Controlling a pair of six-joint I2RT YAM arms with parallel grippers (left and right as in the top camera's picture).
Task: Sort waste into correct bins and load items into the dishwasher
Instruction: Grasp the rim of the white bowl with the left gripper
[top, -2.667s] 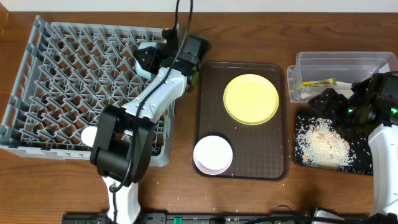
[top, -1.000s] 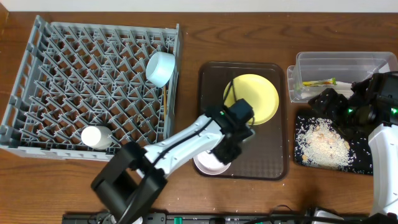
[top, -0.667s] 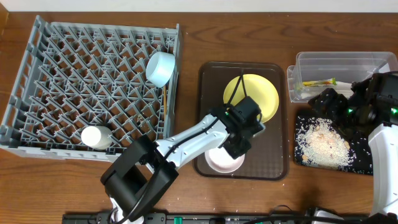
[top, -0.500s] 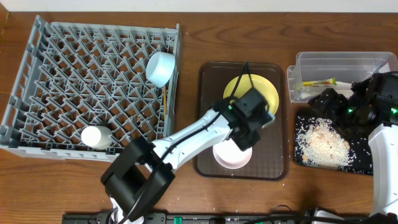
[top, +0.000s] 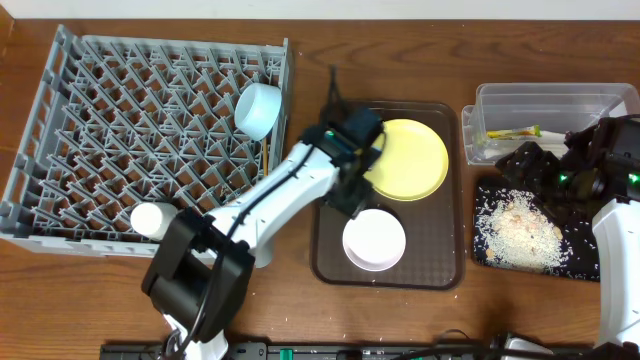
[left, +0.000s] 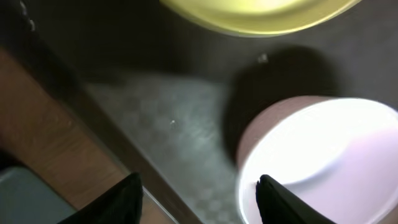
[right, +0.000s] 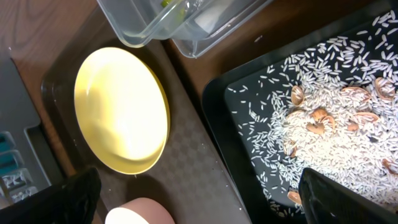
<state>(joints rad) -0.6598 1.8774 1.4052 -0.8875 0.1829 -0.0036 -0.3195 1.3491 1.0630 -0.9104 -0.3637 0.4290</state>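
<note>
The left arm has swung back off the round pale pink bowl (top: 374, 238). That bowl now sits nearer the middle of the brown rectangular serving tray (top: 335, 255) than it did at first. The left claw (left: 198, 186) hangs low over bare tray just beside the bowl's rim, on the rack side. Its fingers (left: 124, 199) are spread with nothing between them. From that I judge the bowl was nudged rather than lifted, and a grip on its rim is not yet made.

Just beyond this claw the round yellow plate (top: 405, 158) lies flat on the same tray, awaiting its turn. To the claw's left stands the square grey plastic dish rack (top: 100, 130). It holds the small white cup (top: 150, 216) at its near edge and, farther off, the light blue bowl (top: 257, 108) tipped between pegs, likely to drain.

The right claw (right: 200, 183) gapes empty by the flat black tray (right: 219, 109), which collects the loose white rice grains (top: 515, 232). Beyond it the clear plastic tub (top: 555, 95) holds the yellow-green snack wrapper (top: 512, 132).

Count: two bowls, one plate, one cup, one wrapper, two bins, one rack. I cannot make out the chopsticks.
</note>
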